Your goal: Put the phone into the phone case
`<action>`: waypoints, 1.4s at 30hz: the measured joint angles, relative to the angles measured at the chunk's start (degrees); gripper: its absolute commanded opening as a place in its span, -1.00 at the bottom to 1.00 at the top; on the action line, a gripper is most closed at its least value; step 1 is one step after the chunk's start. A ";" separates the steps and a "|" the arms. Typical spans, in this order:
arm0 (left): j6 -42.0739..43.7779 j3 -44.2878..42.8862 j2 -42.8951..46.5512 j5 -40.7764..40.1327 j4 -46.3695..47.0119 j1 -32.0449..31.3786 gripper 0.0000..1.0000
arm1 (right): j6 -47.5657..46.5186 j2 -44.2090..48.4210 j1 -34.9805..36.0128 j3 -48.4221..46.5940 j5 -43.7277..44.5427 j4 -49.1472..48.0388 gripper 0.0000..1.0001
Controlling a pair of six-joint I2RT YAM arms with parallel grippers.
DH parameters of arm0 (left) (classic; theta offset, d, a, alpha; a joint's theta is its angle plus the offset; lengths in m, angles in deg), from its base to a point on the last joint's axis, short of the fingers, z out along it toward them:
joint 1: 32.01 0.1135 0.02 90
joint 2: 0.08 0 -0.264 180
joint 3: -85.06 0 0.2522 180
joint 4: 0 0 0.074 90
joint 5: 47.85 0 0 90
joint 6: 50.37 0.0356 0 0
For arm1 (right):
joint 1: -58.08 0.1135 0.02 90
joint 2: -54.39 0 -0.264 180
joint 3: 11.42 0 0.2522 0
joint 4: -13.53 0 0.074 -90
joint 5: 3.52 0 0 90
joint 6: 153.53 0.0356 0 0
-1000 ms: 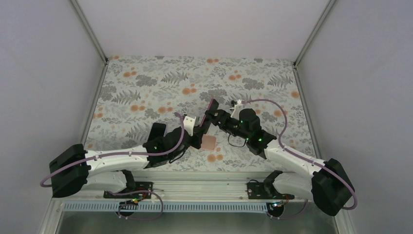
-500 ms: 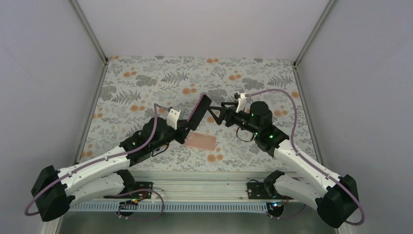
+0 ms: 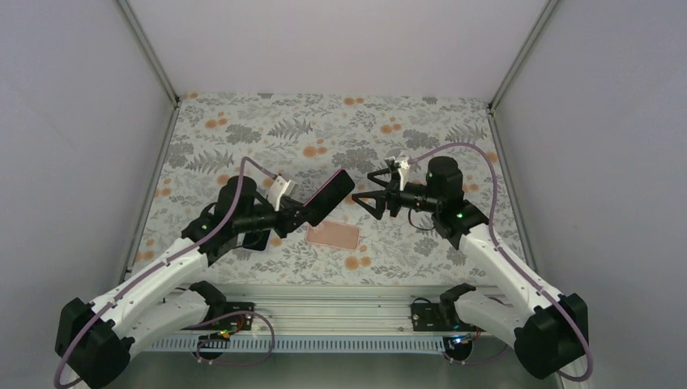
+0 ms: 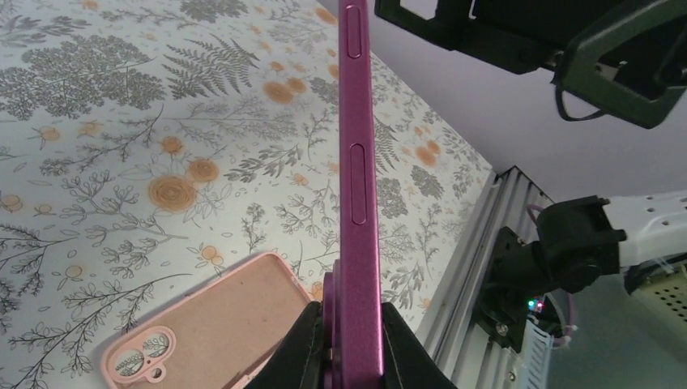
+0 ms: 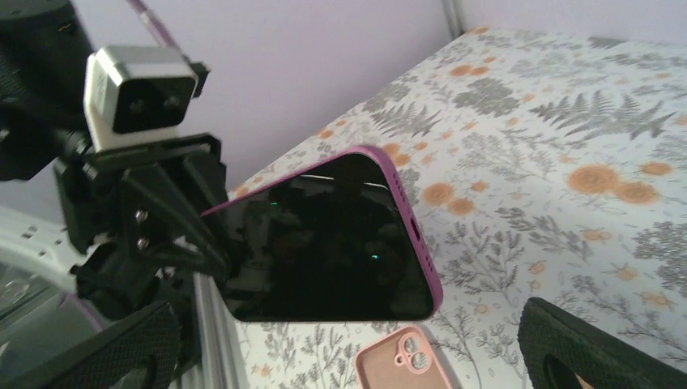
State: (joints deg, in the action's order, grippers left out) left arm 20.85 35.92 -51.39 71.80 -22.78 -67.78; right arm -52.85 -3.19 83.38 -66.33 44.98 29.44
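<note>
Top external: phone [image 3: 328,197] in grip of left end effector [image 3: 301,212], above case [image 3: 333,235]; right end effector [image 3: 364,186] agape.

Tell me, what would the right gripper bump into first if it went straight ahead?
Probably the phone, held up by the left gripper. It sits straight ahead of the open right gripper, though depth is unclear.
</note>
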 measured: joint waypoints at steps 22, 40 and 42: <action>-6.36 3.34 -3.06 24.46 11.21 6.80 -0.95 | -5.35 -12.83 -2.14 -1.90 -22.99 -4.02 0.31; -8.57 6.25 -5.79 28.46 17.18 6.80 -0.93 | -8.57 -13.97 -1.73 -3.06 -30.62 -2.19 -0.92; -7.21 6.25 -6.08 28.37 17.16 7.06 -0.84 | -7.43 -14.14 -1.75 -3.26 -31.98 -1.31 -0.92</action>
State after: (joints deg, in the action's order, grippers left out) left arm 13.63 42.18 -57.47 100.17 -5.62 -60.72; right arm -60.29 -17.33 81.63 -69.59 13.00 28.13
